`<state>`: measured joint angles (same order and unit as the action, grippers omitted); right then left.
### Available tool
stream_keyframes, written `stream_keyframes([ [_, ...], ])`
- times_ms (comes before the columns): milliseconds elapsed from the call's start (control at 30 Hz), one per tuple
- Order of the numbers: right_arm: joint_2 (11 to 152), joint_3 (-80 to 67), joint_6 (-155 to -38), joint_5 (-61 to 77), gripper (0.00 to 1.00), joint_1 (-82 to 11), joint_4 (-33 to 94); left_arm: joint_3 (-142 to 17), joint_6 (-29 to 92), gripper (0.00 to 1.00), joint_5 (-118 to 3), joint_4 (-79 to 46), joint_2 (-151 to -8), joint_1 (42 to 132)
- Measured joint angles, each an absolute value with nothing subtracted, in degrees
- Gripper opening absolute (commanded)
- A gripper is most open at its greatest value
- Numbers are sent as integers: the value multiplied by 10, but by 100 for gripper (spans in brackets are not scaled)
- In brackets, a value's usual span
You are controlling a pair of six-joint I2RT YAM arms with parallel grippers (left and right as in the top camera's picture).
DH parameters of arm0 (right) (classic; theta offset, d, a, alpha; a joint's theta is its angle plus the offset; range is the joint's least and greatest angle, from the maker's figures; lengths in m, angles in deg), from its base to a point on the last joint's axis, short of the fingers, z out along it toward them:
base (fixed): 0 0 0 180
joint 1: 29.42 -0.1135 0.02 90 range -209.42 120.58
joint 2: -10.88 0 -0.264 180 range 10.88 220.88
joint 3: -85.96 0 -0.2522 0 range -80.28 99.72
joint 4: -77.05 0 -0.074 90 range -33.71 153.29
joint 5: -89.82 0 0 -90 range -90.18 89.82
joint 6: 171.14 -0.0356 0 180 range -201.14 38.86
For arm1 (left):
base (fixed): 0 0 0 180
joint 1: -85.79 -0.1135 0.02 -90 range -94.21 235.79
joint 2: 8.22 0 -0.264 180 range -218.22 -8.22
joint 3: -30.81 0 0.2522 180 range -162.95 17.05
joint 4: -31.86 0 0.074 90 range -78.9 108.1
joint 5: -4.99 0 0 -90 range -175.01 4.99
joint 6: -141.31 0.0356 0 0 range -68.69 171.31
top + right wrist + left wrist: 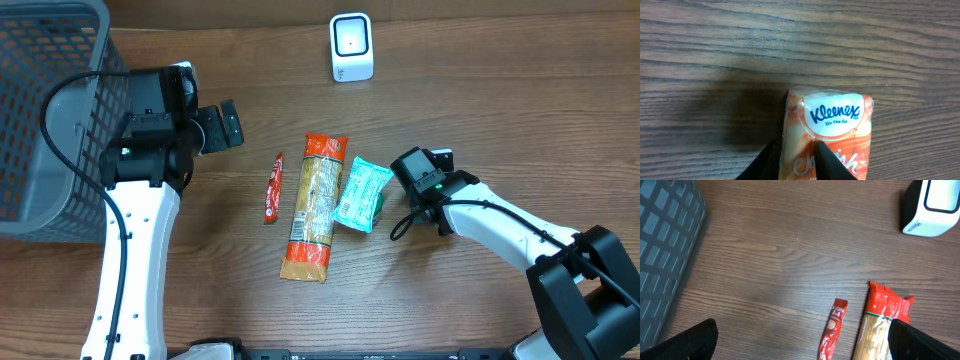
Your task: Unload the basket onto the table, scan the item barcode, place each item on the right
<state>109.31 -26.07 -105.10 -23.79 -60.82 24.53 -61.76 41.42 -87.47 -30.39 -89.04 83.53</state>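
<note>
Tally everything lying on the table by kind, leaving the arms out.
Packaged items: 3 (red sachet, pasta packet, tissue pack)
Scanner: 1
Basket: 1
Total: 5

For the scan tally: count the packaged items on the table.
3: red sachet left, pasta bag centre, tissue pack right, beside the pasta bag. The basket might hide more.
</note>
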Motion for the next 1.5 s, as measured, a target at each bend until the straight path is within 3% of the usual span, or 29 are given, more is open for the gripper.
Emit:
stream_keyframes([
  [100, 1093, -266, -1051, -238, 21, -608, 250, -618, 414, 100, -875, -304, -890, 835],
  [167, 1093, -267, -1049, -239, 5, -608, 251, -618, 414, 100, -875, -304, -890, 835],
  [200, 1093, -267, -1053, -240, 4, -608, 251, -617, 414, 100, -875, -304, -890, 835],
  [633, 1010, -258, -1051, -193, 4, -590, 200, -617, 414, 100, -875, -304, -890, 835],
  [867, 896, -240, -1023, -41, 4, -471, 171, -618, 414, 100, -874, -304, -890, 835],
  [1200, 896, -241, -904, 274, 4, -276, 161, -617, 414, 100, -875, -304, -890, 835],
  [1500, 951, -242, -843, 380, 4, -239, 167, -618, 414, 100, -874, -304, -890, 835],
])
